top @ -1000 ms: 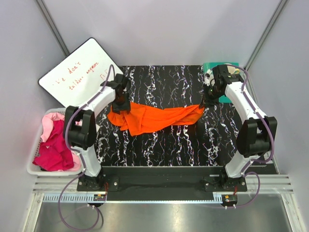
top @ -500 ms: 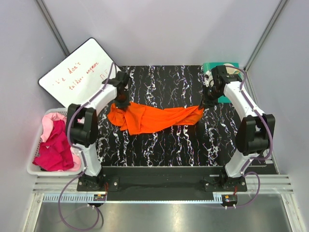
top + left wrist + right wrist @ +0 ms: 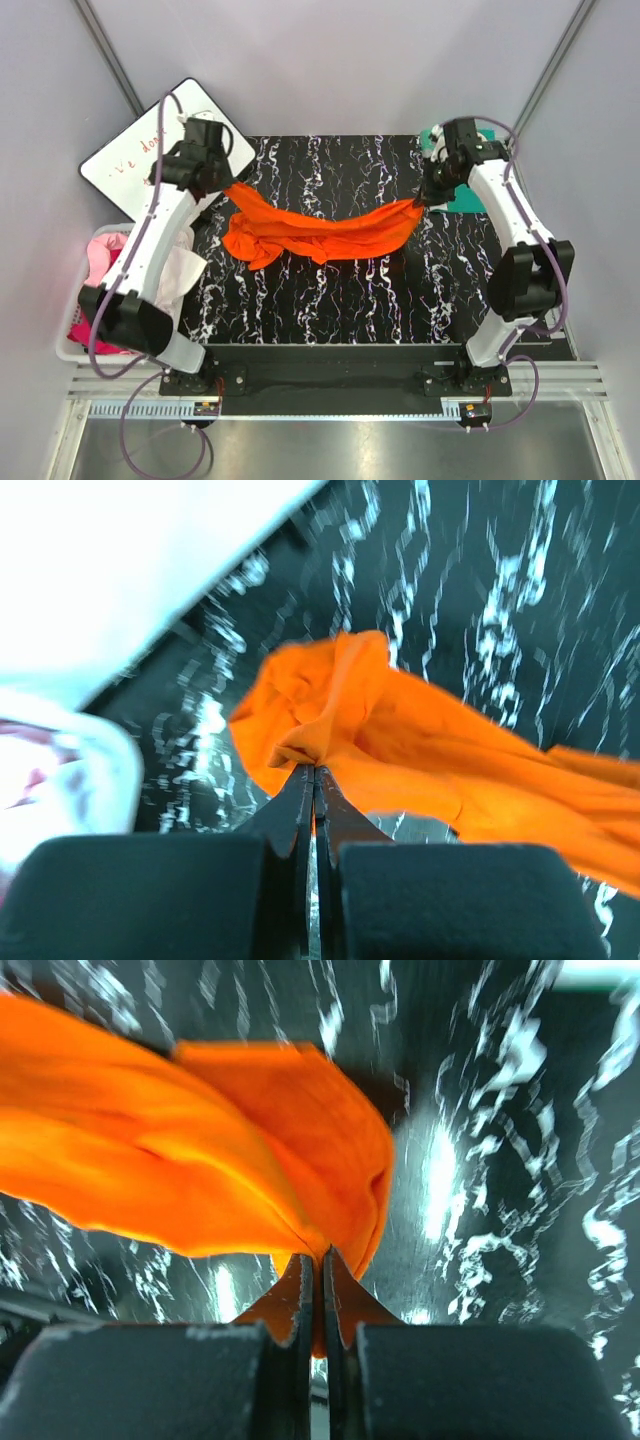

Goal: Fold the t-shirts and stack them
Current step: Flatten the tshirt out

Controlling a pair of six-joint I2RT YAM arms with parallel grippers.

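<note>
Grippers hold one orange t-shirt [image 3: 320,235] by its two ends above a black marbled table [image 3: 330,300]. At far left, the left gripper [image 3: 228,188] has its jaws pressed together on a bunched corner of the cloth. In the left wrist view its fingertips [image 3: 305,780] meet on a crumpled fold of the shirt [image 3: 400,740]. At far right, the right gripper [image 3: 422,200] pinches the opposite end in the same way. In the right wrist view it [image 3: 318,1255] is closed tight, with orange cloth [image 3: 200,1160] spreading away from the tips. Between the two grips the shirt sags in a shallow curve, its middle wrinkled and lying on the table. A teal mat [image 3: 465,203] sits just beside the right gripper. Left of the table, a white basket [image 3: 62,350] holds a magenta t-shirt [image 3: 82,325] and a pale pink t-shirt [image 3: 100,245]. A whiteboard [image 3: 125,160] leans behind the basket.
</note>
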